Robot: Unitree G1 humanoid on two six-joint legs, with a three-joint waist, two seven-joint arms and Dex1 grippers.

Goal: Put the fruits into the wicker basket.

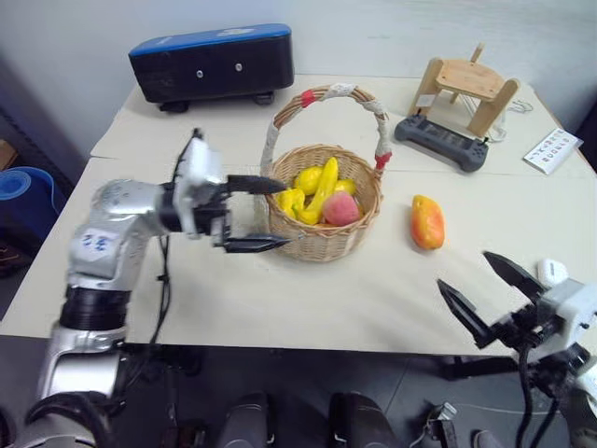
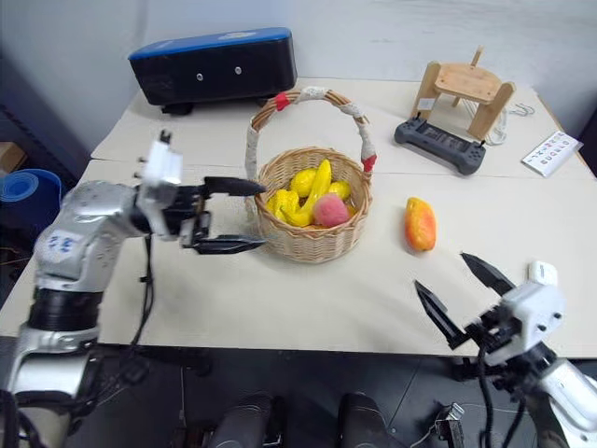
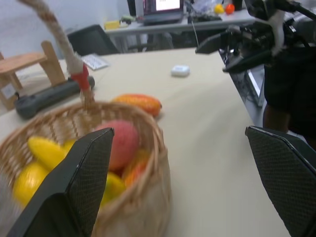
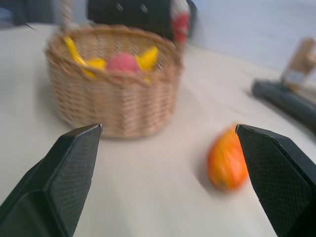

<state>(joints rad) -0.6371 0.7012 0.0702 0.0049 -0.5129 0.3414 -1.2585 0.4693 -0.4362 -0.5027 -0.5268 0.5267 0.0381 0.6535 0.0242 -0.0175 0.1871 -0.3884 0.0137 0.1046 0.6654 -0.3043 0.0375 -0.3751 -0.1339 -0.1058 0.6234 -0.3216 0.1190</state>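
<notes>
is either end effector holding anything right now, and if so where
Nothing is held. The left end effector stands open beside the wicker basket; the right end effector is open, short of the mango.

On the surface (image 1: pixel 373 289), the wicker basket (image 1: pixel 322 238) holds the banana (image 1: pixel 322 189) and peach (image 1: pixel 341 209); the mango (image 1: pixel 427 222) lies to its right, the wooden stand (image 1: pixel 465 91) behind.

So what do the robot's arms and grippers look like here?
The left arm is silver-grey with black joint rings, a small blue-marked label and a loose black cable. Its left gripper has two black pointed fingers on a white wrist block. The right gripper matches: black tapered fingers, white housing, black cables below.
</notes>
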